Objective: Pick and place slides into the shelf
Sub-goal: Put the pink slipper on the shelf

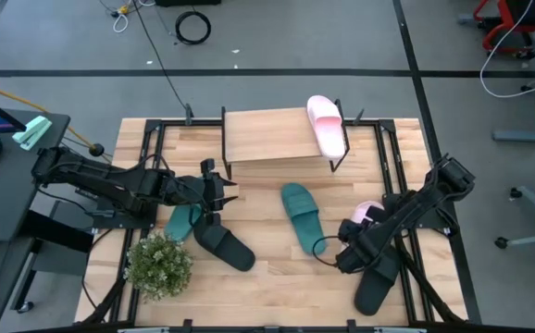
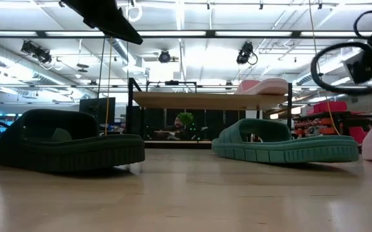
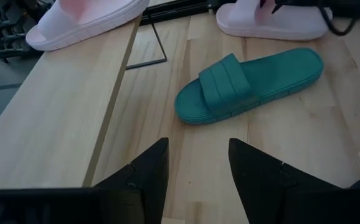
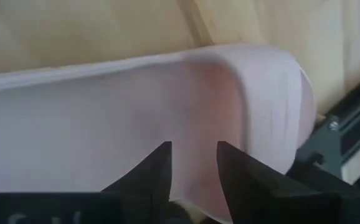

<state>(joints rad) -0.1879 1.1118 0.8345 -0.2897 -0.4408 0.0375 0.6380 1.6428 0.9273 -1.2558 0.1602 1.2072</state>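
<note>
From my remote seat I am watching the table from above: at the left a small potted plant [image 1: 159, 265] is sitting near the front edge, and my left gripper [image 1: 219, 192] is hovering over the wood behind a teal slide [image 1: 183, 222] and a black slide [image 1: 224, 246], its fingers [image 3: 144, 180] standing apart with nothing between them. The shelf [image 1: 277, 137] is standing at the back centre, carrying one pink slide [image 1: 326, 124] on the right end of its plank top. A second teal slide [image 1: 300, 215] is lying alone on the tabletop in front of the shelf. Further right, my right gripper [image 1: 353, 233] is poised at the other pink slide [image 1: 367, 214], jaws parted and not clamped; whether they are touching it I cannot tell. Another black slide [image 1: 377, 285] is lying just beneath that arm. I am finding no readable brand, label or writing on anything
</note>
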